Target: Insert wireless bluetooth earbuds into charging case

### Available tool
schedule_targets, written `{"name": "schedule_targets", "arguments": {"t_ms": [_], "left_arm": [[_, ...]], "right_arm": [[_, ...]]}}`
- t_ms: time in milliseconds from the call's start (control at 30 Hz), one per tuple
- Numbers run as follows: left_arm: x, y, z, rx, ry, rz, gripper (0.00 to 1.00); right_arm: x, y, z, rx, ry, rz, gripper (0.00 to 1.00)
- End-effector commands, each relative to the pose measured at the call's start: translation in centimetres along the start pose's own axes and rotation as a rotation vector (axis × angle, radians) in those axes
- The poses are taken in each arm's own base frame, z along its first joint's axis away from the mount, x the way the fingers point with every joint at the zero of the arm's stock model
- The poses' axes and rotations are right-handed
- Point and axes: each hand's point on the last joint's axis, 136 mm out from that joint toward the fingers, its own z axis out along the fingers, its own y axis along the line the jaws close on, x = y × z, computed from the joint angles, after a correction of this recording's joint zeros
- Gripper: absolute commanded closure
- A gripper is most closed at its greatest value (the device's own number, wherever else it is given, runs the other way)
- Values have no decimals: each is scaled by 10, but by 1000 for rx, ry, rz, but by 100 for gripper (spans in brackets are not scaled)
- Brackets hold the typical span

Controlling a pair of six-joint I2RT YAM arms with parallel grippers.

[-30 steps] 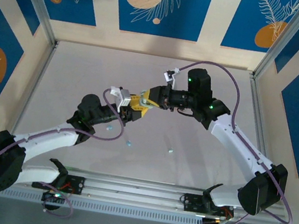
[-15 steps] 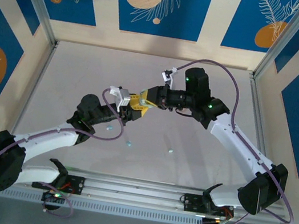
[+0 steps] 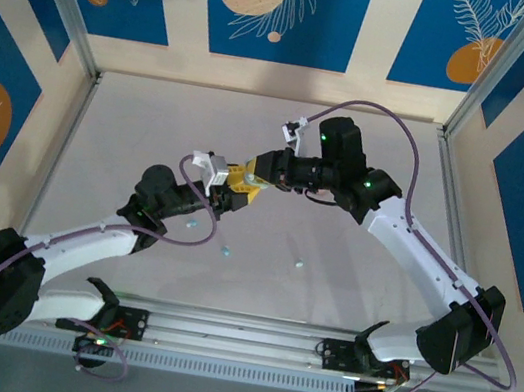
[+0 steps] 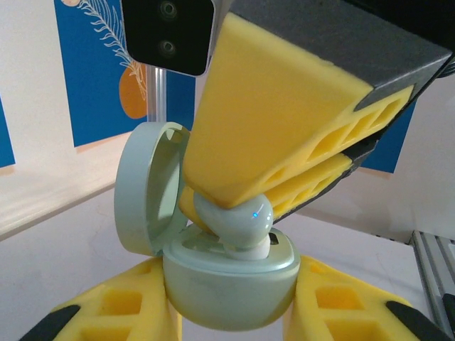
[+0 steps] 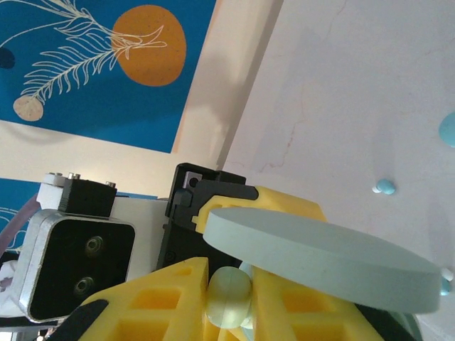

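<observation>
The mint charging case [image 4: 227, 288] is clamped by the left fingers [image 4: 106, 312]. The earbud [image 4: 238, 222], pinched in the right fingers [image 4: 284, 121] (narrowly), should be seated squarely before release.

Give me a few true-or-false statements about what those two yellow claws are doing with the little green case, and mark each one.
1. The left claw grips a mint-green case whose lid stands open. True.
2. The right claw is empty. False: it pinches a pale earbud that sits at the open case's mouth.
3. Other loose earbuds lie on the table. True.
4. The two claws work at opposite ends of the table. False: they meet near its middle, the right claw's tips directly over the case.
</observation>
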Motion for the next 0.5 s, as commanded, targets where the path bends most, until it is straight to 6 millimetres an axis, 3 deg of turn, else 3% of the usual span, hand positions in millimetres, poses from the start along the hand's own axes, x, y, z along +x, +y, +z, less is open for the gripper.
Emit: {"name": "schedule_targets", "arguments": {"t_ms": [0,467], "left_arm": [[-35,-11,-2,34,-101,53,73],[-35,-12,-2,38,-99,50,73]], "right_arm": [[4,-7,0,55,11,-6,76],[2,-6,-3,76,2,-18,71]]}}
